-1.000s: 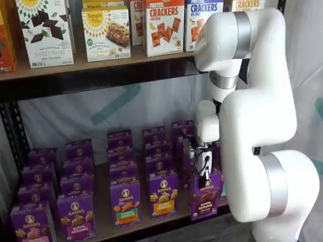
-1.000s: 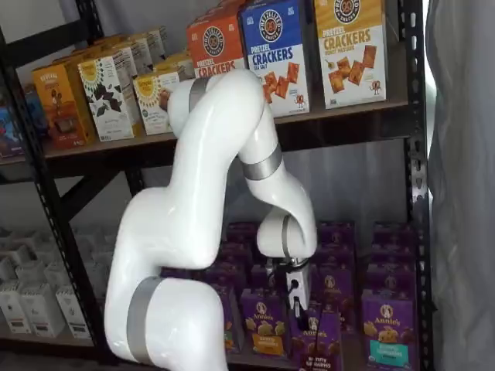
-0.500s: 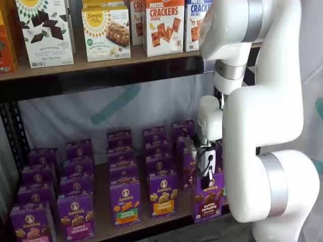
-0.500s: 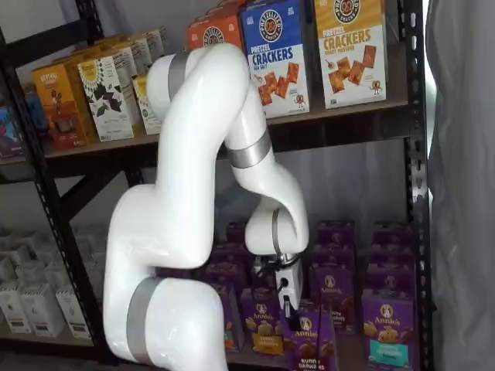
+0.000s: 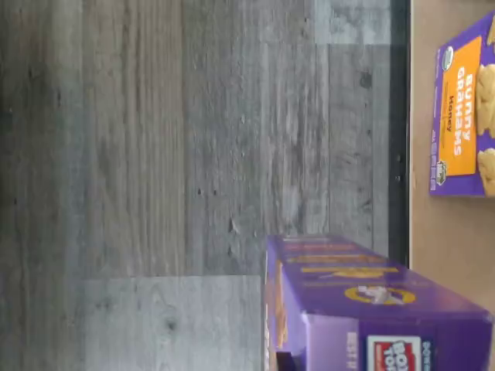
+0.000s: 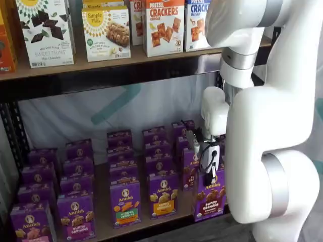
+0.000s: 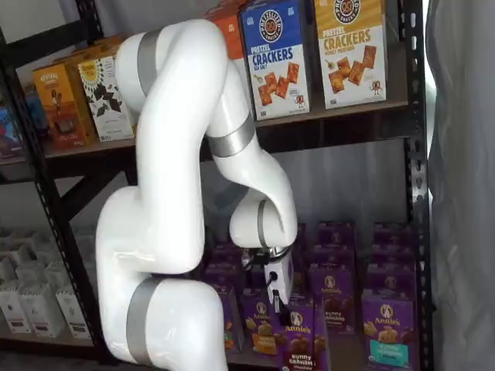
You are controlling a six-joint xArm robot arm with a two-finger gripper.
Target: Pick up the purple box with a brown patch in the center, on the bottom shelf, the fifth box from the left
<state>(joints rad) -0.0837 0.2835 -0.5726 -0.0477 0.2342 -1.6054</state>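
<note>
The small upright purple cardboard box (image 6: 208, 197) is pinched at its top by the black-fingered gripper (image 6: 207, 171), hanging directly beneath it, long axis vertical, forward of the brown wooden bottom shelf (image 6: 103, 214).

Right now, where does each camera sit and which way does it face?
Wrist view: on the wrist, facing grey plank floor past the held small purple cookie carton; no arm visible.
Shelf view: fronting the rack, white arm at right, end effector gripping the carton.
Shelf view: angled, arm at centre-left, same carton.
Both share the brown wooden bottom shelf.
</note>
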